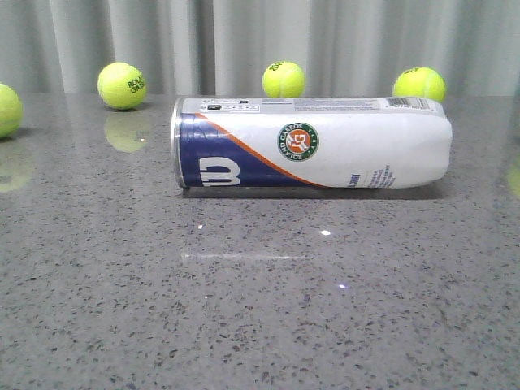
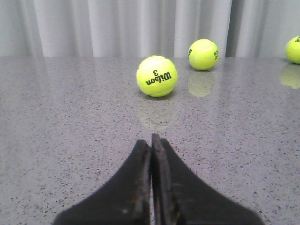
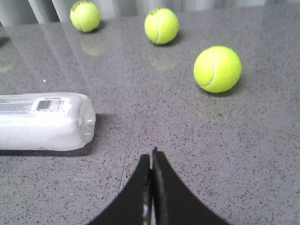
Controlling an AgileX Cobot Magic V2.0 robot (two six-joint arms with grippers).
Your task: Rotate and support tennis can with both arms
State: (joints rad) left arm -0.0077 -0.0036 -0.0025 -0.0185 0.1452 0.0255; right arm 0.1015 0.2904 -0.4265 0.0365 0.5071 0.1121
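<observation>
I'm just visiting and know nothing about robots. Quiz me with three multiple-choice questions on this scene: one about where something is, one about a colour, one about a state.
1. Where is the tennis can's silver rim in the front view?
A. At its left end
B. At its right end
C. Pointing straight up

2. What colour is the panel bearing the white W?
A. Red
B. Navy
C. Green

3. How do the left gripper and right gripper stand?
A. Both wide open
B. Both shut, holding nothing
C. Both clamped on the can

Answers:
1 A, the can lies on its side on the table with the rim at the left.
2 B, the W sits on dark blue.
3 B, each wrist view shows the fingers pressed together with nothing between.
</observation>
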